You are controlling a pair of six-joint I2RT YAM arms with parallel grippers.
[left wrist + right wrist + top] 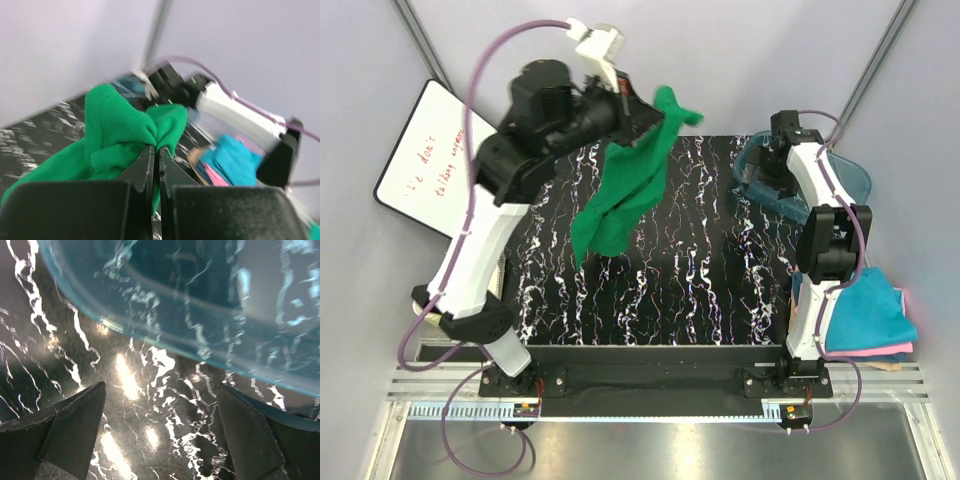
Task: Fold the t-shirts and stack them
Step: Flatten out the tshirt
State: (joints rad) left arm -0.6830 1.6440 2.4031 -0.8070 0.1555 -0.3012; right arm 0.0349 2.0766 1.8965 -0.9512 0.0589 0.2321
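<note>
**Left pincer.** My left gripper (156,150) is clamped on the bright green t-shirt (620,195). The jaws stand almost together, with a bunched fold of cloth pinched at their tips. The pinch is held high, over the far edge of the black marbled table (720,290).

**Green t-shirt.** It is unfolded and gathered into a loose rope, hanging from the pinch.
- In the top view its long axis runs on a slant, from the pinch at the table's far edge down toward the table's middle.
- The lower end points at the near left of the table. I cannot tell whether that end touches the table.
- A short flap stands out past the jaws, toward the table's far right.

**Right pincer.** My right gripper (160,387) is spread wide and holds nothing. It hangs low over the table's far right corner. Its fingertips point at the wall of the clear teal plastic tub (200,315), which sits on that corner.

**Folded stack.** This lies at the table's right edge, toward the near end.
- The teal-blue t-shirt (875,305) is on top.
- The pink t-shirt (882,350) shows at the edge beneath it.
- The tan t-shirt (892,365) is lowest.

All three lie flat and roughly square, with no clear long axis.
</note>
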